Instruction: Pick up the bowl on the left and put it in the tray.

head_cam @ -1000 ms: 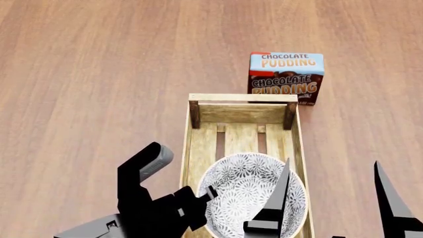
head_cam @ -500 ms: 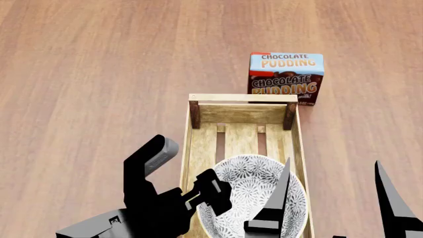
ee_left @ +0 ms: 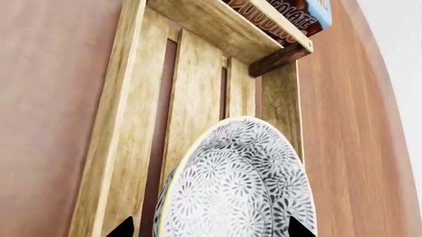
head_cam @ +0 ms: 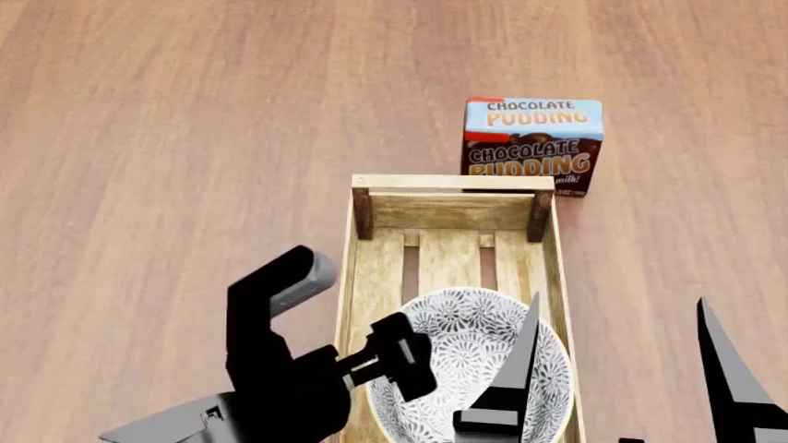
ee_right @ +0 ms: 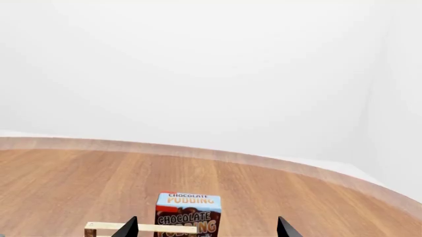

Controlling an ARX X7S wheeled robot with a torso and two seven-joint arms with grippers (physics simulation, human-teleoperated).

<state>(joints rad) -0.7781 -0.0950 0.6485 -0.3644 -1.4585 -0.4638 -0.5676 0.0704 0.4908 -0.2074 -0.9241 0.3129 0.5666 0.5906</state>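
We see the bowl, white with dense grey-blue floral print, sitting in the near end of the tray, a light-wood slatted crate. The left gripper hovers at its rim, jaws apart; the right gripper is also spread.

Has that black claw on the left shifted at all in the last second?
Yes. The left gripper has shifted slightly and still hovers at the bowl rim, in the near end of the tray.
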